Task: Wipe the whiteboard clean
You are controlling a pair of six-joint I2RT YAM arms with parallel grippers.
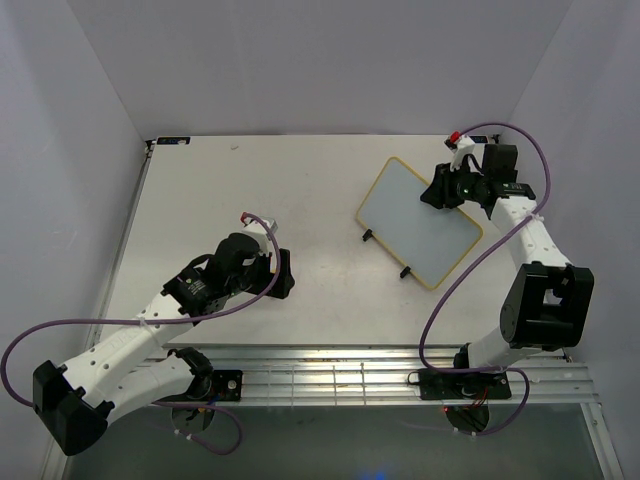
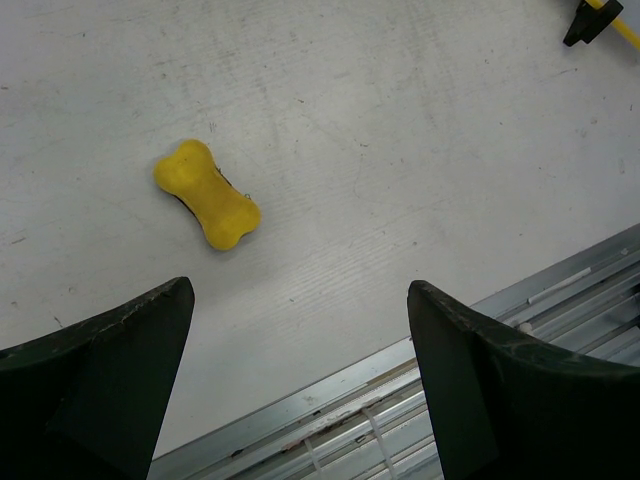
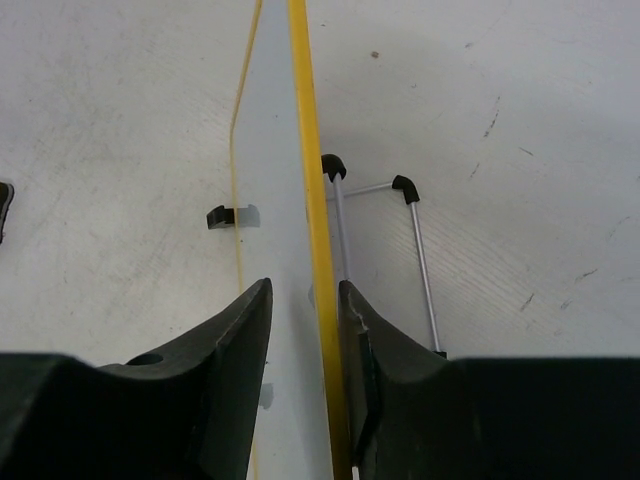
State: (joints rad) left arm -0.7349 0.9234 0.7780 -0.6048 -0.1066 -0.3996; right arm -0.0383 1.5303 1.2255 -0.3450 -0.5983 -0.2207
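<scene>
Loosely straddling one small, rounded-corner whiteboard (image 1: pixel 420 222) with a thin yellow frame, the right gripper (image 1: pixel 445 190) of a two-armed robot is partly open around the board's far right edge, at the right rear of a single white table (image 1: pixel 300 180). Seen from the right wrist, the two black fingers (image 3: pixel 235 330) sit on either side of the board, with the right finger against the yellow frame (image 3: pixel 300 150). One thin wire stand (image 3: pixel 385 190) with two black-capped ends shows just beside the frame. Two small black feet (image 1: pixel 368 236) project from the board's near left edge in the overhead view, both resting on the table. The left gripper (image 1: pixel 275 270) hovers over the table's near left-centre, well apart from the whiteboard. Its two black fingers (image 2: pixel 110 370) are spread wide with nothing between them. One yellow, bone-shaped foam eraser block (image 2: pixel 207 194) lies flat on the table just beyond those fingers in the left wrist view, touching neither. The overhead view does not show it clearly. One of the board's black feet (image 2: pixel 585 25) appears at the top right corner of that same view. One ribbed metal rail (image 1: pixel 330 375) runs along the table's near edge, between the two arm bases.
</scene>
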